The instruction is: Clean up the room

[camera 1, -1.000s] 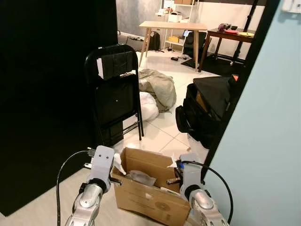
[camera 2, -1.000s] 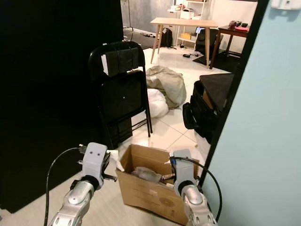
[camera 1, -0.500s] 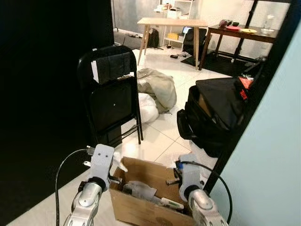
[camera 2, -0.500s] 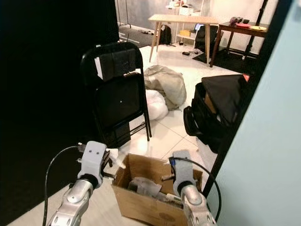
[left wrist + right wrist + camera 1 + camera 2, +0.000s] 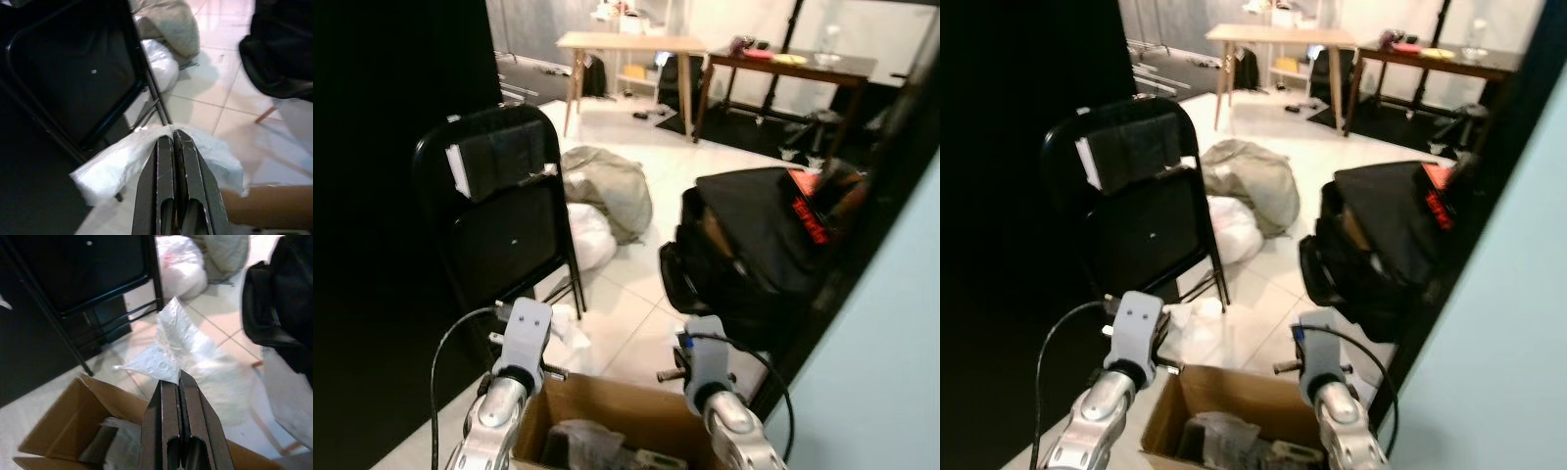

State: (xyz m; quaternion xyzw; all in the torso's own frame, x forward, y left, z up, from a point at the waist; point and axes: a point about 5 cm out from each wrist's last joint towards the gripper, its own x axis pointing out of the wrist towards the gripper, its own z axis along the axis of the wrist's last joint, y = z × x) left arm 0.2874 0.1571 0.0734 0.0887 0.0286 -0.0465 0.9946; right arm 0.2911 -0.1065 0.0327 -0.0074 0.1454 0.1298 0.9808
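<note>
Tiled floor (image 5: 636,323), view swung right, cardboard box (image 5: 1234,392) lower in view, both grippers (image 5: 173,139) (image 5: 171,382) clamped on white plastic (image 5: 181,342).

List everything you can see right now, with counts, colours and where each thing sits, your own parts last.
Open brown cardboard box: 1, on the floor between the arms, crumpled scraps inside.
Black folding metal chair: 1, ahead to the left, white label on its backrest.
Olive-grey fabric heap: 1, on the floor behind the chair.
White plastic bag: 1, beside the chair, in front of the heap.
Large black bag with red lettering: 1, ahead to the right.
Light wooden table: 1, far end of the room.
Dark wooden table: 1, far right, small items on top.
White plastic scraps: 2, one pinched in each gripper.
Left gripper: black fingers shut on a scrap.
Right gripper: black fingers shut on a scrap.
</note>
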